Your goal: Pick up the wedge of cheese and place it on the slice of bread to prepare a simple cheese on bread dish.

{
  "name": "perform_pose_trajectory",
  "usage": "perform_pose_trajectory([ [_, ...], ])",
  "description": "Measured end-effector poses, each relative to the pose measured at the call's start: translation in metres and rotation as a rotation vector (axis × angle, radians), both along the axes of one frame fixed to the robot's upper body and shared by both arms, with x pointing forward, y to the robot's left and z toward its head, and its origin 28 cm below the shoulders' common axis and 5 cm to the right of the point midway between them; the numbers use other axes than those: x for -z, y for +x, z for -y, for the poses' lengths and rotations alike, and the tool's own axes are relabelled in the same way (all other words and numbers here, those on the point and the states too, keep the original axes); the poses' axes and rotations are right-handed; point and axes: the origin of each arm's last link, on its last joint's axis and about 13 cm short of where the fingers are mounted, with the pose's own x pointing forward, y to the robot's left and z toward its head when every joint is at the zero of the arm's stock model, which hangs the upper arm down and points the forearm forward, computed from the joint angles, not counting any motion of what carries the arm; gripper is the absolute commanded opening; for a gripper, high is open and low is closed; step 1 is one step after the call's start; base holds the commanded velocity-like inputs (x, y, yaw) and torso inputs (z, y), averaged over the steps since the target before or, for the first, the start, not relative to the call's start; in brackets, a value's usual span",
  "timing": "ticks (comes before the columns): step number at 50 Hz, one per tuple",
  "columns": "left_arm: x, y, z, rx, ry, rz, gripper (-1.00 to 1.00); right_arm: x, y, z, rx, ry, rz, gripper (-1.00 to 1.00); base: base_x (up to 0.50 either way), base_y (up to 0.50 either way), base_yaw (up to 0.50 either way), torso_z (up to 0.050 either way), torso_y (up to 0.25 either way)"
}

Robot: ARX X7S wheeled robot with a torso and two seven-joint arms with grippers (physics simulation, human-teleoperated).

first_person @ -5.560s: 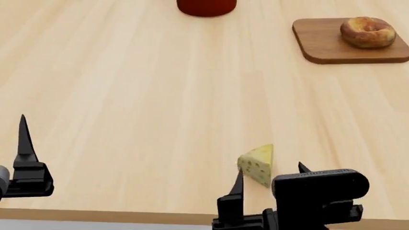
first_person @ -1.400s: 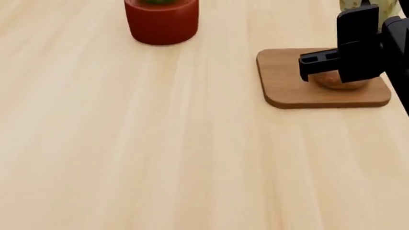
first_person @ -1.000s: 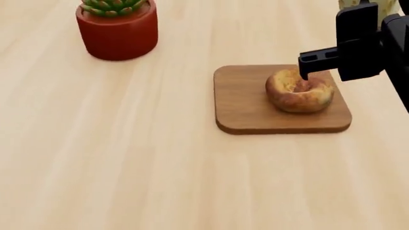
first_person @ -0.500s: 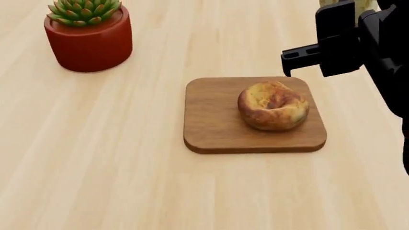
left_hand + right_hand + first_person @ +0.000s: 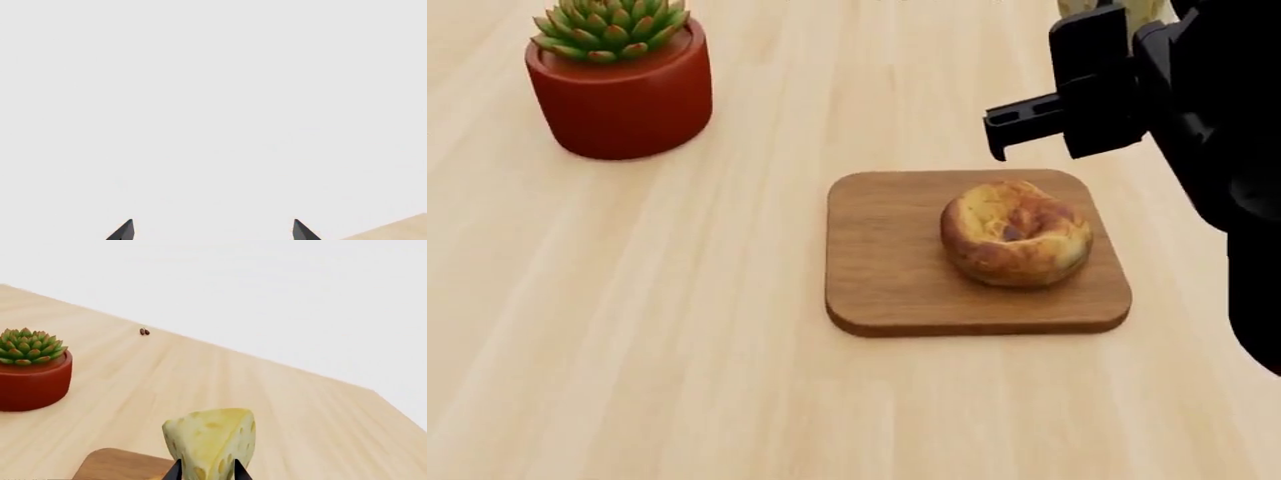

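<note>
The slice of bread [image 5: 1016,232], a round golden-brown bun, lies on the right half of a square wooden board [image 5: 881,260]. My right gripper [image 5: 206,472] is shut on the wedge of cheese [image 5: 210,437], pale yellow with dark holes, and holds it in the air. In the head view the right arm [image 5: 1108,90] hangs just beyond the board's far edge, above and behind the bread, with a sliver of cheese [image 5: 1073,6] at the frame's top. My left gripper [image 5: 212,231] is open and empty against white background; it is out of the head view.
A red pot with a green succulent [image 5: 621,95] stands on the wooden table left of the board; it also shows in the right wrist view [image 5: 30,380]. A small dark speck [image 5: 143,331] lies near the table's far edge. The board's corner [image 5: 120,465] sits under the cheese.
The cheese has gone from the table's front edge into my right gripper. Over the last second the view shifted, and the gripper with the cheese moved left, closer over the board's far edge.
</note>
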Motion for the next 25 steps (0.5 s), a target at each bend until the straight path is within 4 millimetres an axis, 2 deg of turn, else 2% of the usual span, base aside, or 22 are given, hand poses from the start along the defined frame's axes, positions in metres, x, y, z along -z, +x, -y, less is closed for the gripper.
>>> perform_pose_trajectory([
  [10, 0.000, 0.000, 0.000, 0.001, -0.001, 0.001, 1.00, -0.004, 0.016, -0.005, -0.058, 0.033, -0.037, -1.00, 0.00, 0.00, 0.00, 0.000, 0.000],
  [25, 0.000, 0.000, 0.000, -0.002, 0.000, 0.001, 1.00, -0.004, 0.059, -0.010, -0.127, 0.148, -0.131, -1.00, 0.00, 0.00, 0.00, 0.000, 0.000],
])
